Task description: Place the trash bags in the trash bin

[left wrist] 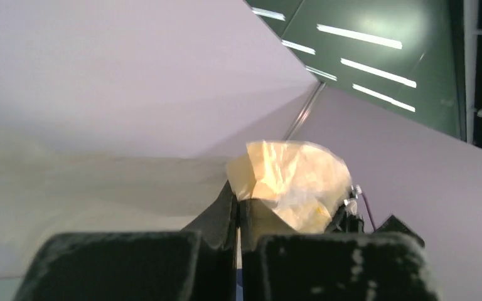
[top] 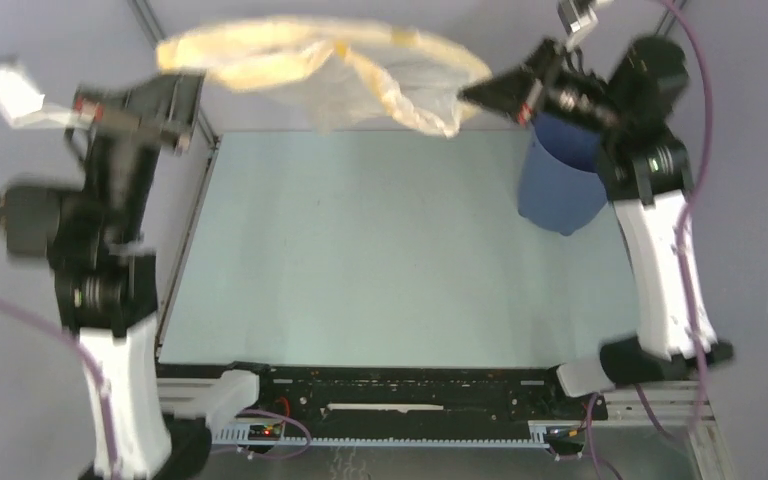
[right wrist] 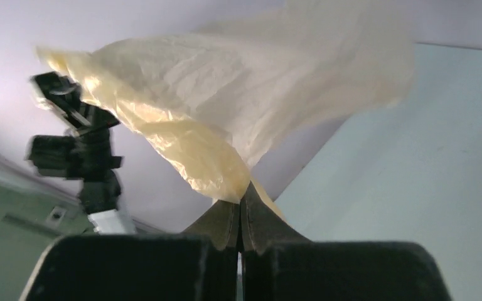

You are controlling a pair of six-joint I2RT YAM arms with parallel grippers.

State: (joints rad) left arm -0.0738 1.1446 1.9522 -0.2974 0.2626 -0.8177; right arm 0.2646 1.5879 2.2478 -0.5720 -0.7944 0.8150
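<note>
The trash bag (top: 340,70), thin, crinkly and yellowish-white, hangs stretched in the air above the far edge of the table. My left gripper (top: 192,95) is shut on its left end, and my right gripper (top: 468,97) is shut on its right end. The bag also shows in the left wrist view (left wrist: 292,182), just past the closed fingers (left wrist: 221,216), and in the right wrist view (right wrist: 226,113), billowing up from the closed fingertips (right wrist: 223,219). The blue trash bin (top: 560,185) stands upright at the far right of the table, partly hidden under the right arm.
The pale table mat (top: 380,260) lies below the bag. A metal frame post (top: 150,20) rises at the far left corner. A black rail (top: 390,385) runs along the near edge between the arm bases.
</note>
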